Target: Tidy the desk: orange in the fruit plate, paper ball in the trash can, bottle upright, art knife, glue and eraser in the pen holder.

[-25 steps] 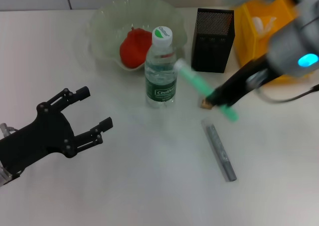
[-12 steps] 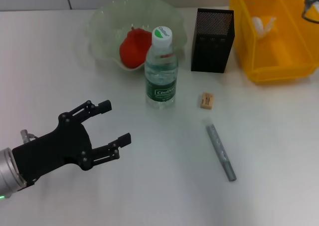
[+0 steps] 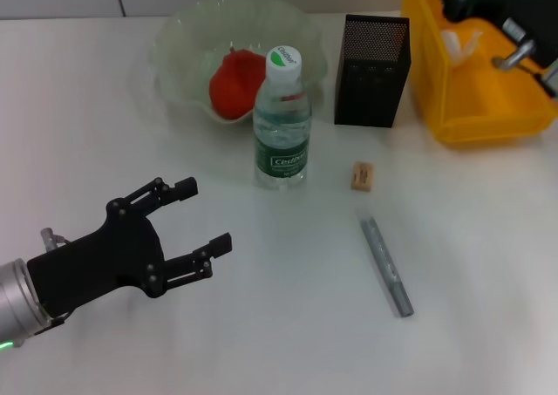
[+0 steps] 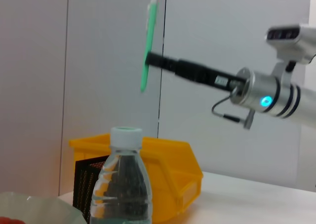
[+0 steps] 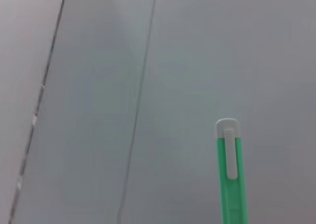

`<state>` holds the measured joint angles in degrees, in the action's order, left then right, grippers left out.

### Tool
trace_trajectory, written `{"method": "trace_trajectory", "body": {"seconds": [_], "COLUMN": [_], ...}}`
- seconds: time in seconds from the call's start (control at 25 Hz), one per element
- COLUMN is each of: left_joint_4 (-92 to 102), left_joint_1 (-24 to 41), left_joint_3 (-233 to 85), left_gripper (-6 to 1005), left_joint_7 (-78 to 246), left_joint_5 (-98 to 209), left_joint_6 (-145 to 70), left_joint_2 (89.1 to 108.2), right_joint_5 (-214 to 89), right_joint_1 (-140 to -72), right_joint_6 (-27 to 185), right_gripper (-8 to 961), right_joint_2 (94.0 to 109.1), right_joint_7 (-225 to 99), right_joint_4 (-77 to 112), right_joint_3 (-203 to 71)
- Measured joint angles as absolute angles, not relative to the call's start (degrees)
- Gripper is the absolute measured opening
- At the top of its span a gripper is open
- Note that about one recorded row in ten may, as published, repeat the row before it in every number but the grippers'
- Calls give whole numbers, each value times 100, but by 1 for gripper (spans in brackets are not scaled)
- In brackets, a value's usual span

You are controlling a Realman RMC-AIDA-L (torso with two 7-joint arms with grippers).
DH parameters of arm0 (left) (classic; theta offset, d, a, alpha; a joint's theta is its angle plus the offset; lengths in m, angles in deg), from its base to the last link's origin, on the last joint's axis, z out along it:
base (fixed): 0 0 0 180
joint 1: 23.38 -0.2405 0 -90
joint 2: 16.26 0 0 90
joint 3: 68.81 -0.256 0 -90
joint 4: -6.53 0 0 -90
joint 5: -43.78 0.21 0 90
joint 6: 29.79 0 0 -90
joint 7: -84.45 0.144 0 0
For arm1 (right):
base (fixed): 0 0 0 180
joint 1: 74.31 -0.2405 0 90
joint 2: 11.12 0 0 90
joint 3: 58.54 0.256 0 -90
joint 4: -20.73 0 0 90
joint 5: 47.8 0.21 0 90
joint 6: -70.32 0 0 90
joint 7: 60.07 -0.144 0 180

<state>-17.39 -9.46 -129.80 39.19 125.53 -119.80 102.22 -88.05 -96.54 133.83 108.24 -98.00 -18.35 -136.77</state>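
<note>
The orange (image 3: 234, 83) lies in the fruit plate (image 3: 179, 42). In front of it the bottle (image 3: 282, 120) stands upright. The pen holder (image 3: 372, 59) stands beside the trash can (image 3: 475, 107), which holds the paper ball (image 3: 459, 42). On the table lie the eraser (image 3: 362, 175) and a grey stick-shaped tool (image 3: 386, 266). My right gripper (image 4: 150, 60) is raised high, shut on a green pen-shaped tool (image 4: 147, 43) with a white cap (image 5: 227, 135). I cannot tell which tool is the art knife or the glue. My left gripper (image 3: 205, 214) hovers open at the front left.
My right arm (image 3: 501, 24) reaches over the trash can at the back right. In the left wrist view the bottle (image 4: 121, 184), pen holder (image 4: 88, 184) and trash can (image 4: 168, 169) line up.
My right gripper has lifted the green tool off the table, up and back above the trash can, uncovering the eraser. My left gripper has shifted a little to the right.
</note>
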Motion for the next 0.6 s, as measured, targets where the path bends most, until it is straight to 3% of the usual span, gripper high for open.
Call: {"method": "trace_trajectory", "body": {"seconds": [0.28, 0.6], "left_joint_4": [-1729, -1729], "left_joint_1": [-924, -906], "left_joint_3": [-12981, -12979], "left_gripper": [853, 853], "left_joint_7": [3920, 3950], "left_joint_5": [12552, 12552], "left_joint_6": [-11970, -11969], "left_joint_2": [10222, 10222], "right_joint_5": [-8703, -8704], "right_joint_1": [-10727, -11000], "right_joint_6": [13097, 12636], "right_gripper": [253, 266], "right_joint_2": [10810, 10833], "right_joint_7": [-9624, -9626], "right_joint_4": [-52, 233], "right_joint_3": [-13373, -13383]}}
